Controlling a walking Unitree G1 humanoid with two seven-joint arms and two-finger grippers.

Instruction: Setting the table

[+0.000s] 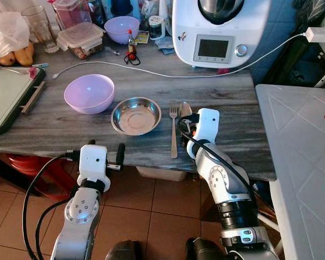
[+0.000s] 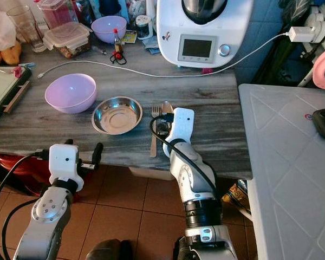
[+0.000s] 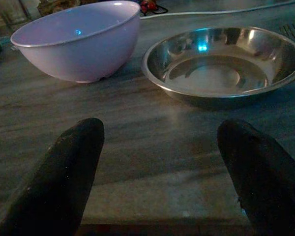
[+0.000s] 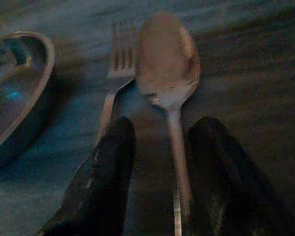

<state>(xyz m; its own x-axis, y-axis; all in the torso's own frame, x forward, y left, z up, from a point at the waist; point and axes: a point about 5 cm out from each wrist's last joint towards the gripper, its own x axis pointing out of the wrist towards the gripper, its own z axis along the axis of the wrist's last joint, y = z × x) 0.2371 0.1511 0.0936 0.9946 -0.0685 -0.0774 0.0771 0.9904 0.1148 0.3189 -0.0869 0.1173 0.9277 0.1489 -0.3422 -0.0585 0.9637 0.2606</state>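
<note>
The right hand (image 4: 157, 162) is straddling the spoon (image 4: 168, 64) handle with fingers parted, unclenched, beside the fork (image 1: 173, 130) on the worktop (image 1: 233, 108); it should be lifting away straight, without nudging either.

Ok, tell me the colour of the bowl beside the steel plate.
Pale lilac bowl; clearest in the left eye view.

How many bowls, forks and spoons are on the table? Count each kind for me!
Purple bowls: 2, one near and one at the back
Metal bowl: 1
Fork: 1
Spoon: 1, its handle between the right gripper's open fingers
Total: 5
</note>
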